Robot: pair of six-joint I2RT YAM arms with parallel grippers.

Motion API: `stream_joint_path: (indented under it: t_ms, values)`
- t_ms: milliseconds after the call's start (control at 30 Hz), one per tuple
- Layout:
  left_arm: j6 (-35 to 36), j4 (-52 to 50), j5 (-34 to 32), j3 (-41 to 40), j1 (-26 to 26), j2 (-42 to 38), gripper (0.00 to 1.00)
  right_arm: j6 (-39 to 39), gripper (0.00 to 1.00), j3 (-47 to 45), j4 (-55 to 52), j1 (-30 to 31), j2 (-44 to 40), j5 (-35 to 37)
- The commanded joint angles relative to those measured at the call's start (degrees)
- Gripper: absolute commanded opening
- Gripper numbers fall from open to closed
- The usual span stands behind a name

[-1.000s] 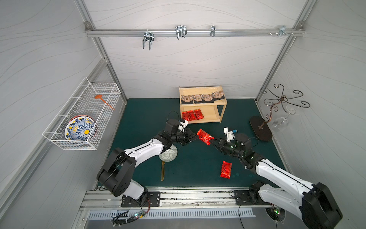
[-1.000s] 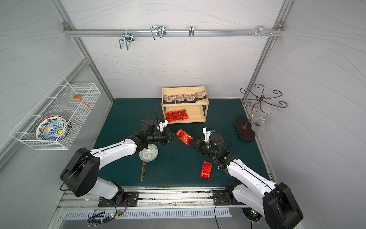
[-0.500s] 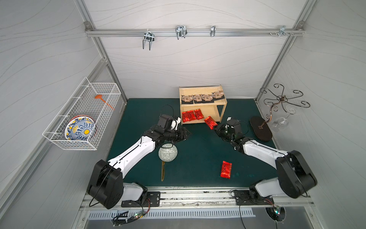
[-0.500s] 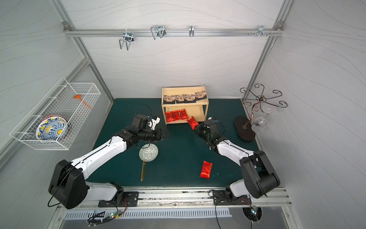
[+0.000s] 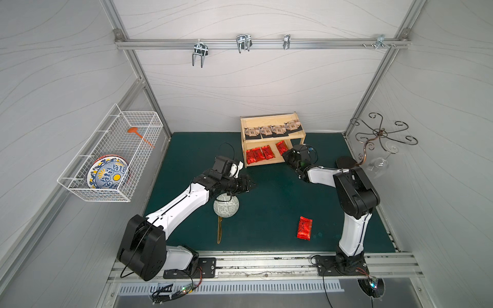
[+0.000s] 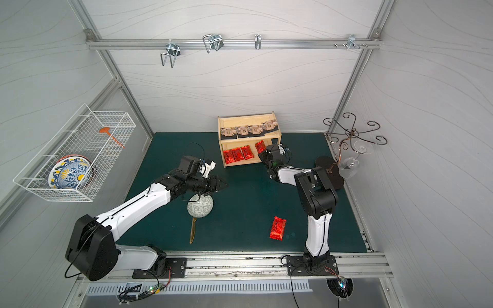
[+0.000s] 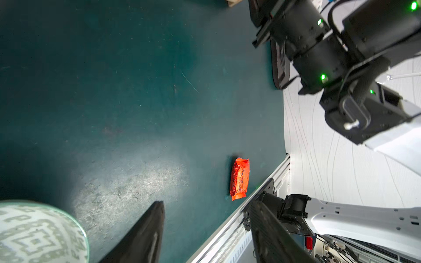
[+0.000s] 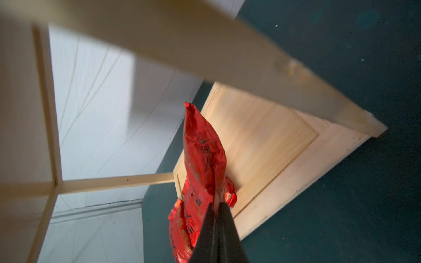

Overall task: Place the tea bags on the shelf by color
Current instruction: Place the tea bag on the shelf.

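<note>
Dark green bench (image 5: 266, 202), white panel walls, alu rail with hooks across top of frame. Right pincer (image 8: 216, 216): jaws together, clamped on the edge of a red tea bag (image 8: 200, 148) at the right end of the shelf (image 5: 266, 122) lower tier, centre of frame in both top views. Left pincer (image 7: 206, 205): jaws apart, empty, over the bench left of centre, beside a patterned bowl (image 5: 226, 209); gold knife (image 5: 219, 232) below the bowl. Shelf top tray: four beige packets (image 5: 272, 130) in a row. Lower tier, left part: three red sachets (image 5: 259, 154) side by side. One loose red sachet (image 5: 304, 228) on the bench, lower right of centre. Wire basket (image 5: 98, 190) on the left wall: patterned plate (image 5: 108, 174), orange utensil (image 5: 138, 134).
</note>
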Motion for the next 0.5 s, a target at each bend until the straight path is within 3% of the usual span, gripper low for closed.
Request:
stream_joint_path:
  t_ms: [0,467]
  values:
    - [1.0,0.9,0.6,0.0,0.0,-0.7,0.65,1.6,0.00,3.1,2.9,-0.3,3.2,-1.1]
    - [0.7,1.7,0.8,-0.8,0.0,-0.3,0.65,2.8,0.03,3.9,7.8,-0.5,10.2,-4.9]
